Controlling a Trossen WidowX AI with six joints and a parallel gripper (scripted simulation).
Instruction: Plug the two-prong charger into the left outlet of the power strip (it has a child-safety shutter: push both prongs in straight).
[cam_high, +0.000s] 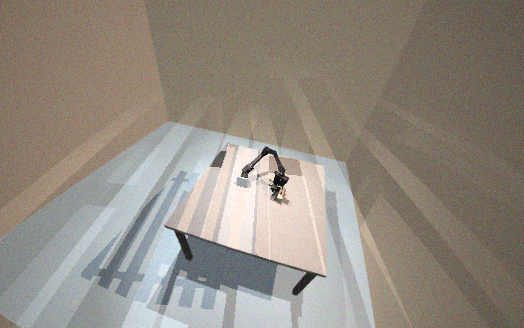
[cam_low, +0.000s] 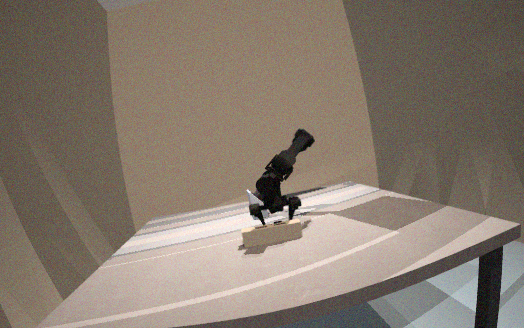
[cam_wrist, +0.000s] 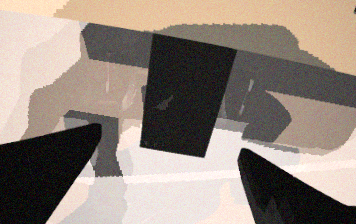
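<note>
The power strip, a long tan block, (cam_low: 272, 236) (cam_high: 281, 192) lies on the table; its tan top face (cam_wrist: 320, 30) fills the top of the wrist view. The left outlet cannot be made out. A black block (cam_wrist: 187, 75), which looks like the charger, is at the strip's near edge in the wrist view; its prongs are not visible. It is too small or hidden to make out in the top and exterior views. My gripper (cam_wrist: 171, 142) (cam_low: 276, 222) (cam_high: 276, 194) is open. Its fingertips are low over the strip in the exterior view; in the wrist view they flank the block's lower end, without visible contact.
The table (cam_high: 295, 235) (cam_low: 200, 280) carries broad bands of light and shadow. A pale box (cam_high: 243, 182) is beside the arm's base. The arm (cam_high: 267, 150) arches from there to the strip. Dark shadows lie around the strip.
</note>
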